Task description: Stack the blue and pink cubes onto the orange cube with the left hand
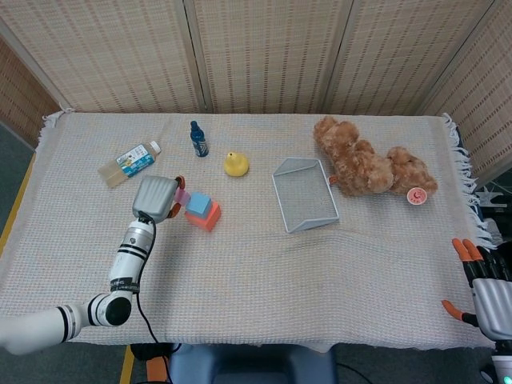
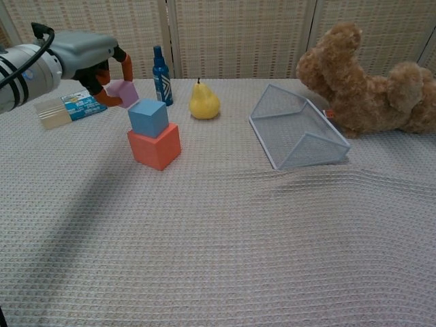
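Woven cloth surface (image 1: 256, 272), wicker screens behind. Left hand (image 2: 88, 58) pinches pink cube (image 2: 125, 92) just above-left of blue cube (image 2: 148, 117), already on orange cube (image 2: 155, 146). Pink cube prob. light, rigid; grip on opposite faces. Right hand (image 1: 486, 292) far right, fingers apart, empty.

Both views are bright and evenly lit with soft, diffuse light and no glare. In the chest view a broad faint shadow crosses the woven cloth (image 2: 225, 259) at lower left, beneath the left arm (image 2: 27, 68). Focus is sharp throughout; the head view bends slightly toward its edges.
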